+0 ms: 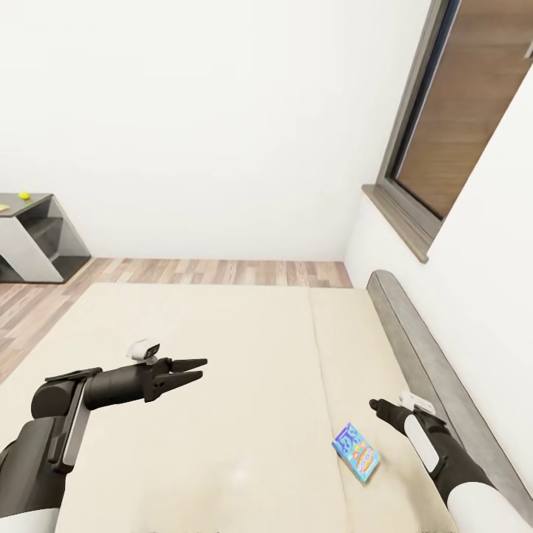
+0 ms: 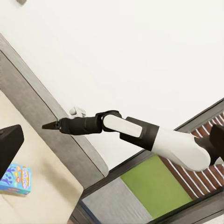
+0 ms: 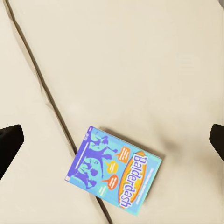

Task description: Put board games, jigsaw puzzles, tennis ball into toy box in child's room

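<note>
- Here the small blue board game (image 1: 356, 452) lay flat on the bed (image 1: 222, 355), across the seam between the two mattress panels, near the bed's headboard-side edge; the lettering in the right wrist view (image 3: 113, 170) read "Balderdash".
- Right gripper (image 1: 375, 405) hovered over the bed just beside the game, not touching it; the right wrist view showed its dark fingertips (image 3: 9, 140) at opposite edges, jaws spread wide.
- Left gripper (image 1: 198, 370) hung over the bed's middle, well apart from the game, jaws parted, holding nothing.
- Tennis ball (image 1: 24, 195) sat on the dark grey worktop (image 1: 37, 203) at far left.
- Grey headboard (image 1: 414, 348) ran along the bed's right edge below a window (image 1: 459, 111).
</note>
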Robot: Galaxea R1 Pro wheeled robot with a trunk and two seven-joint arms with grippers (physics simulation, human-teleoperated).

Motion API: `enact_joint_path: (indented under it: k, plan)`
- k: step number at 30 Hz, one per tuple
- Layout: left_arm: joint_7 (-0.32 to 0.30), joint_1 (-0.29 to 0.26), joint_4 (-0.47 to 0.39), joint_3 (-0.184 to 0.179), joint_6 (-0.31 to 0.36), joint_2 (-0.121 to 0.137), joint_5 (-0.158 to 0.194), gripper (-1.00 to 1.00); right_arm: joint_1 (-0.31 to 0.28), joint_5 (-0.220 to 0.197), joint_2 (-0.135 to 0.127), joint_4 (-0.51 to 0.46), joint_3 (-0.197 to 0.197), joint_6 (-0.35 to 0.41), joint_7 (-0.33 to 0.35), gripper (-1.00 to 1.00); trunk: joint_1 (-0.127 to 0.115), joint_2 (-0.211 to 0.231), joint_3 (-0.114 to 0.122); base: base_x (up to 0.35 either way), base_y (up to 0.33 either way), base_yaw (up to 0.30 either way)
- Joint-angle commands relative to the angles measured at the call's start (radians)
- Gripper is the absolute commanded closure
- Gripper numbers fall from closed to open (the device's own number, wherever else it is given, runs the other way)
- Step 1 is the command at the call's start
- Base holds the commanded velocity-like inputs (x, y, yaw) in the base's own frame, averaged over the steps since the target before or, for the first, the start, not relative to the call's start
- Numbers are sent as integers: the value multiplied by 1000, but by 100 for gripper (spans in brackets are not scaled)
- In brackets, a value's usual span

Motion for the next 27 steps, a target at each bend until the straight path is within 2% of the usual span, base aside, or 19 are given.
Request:
enact_joint_path:
  k: [1,27]
  plan:
    - [-4,-1,0,0,11,0,-1,-100,0,-11,0,-2,0,5,-7,-100,0,-2,-4,0,0,0]
    - [-4,-1,1,2,11,1,-5,-100,0,-13,0,-2,-1,7,-7,-100,0,-2,-46,0,0,0]
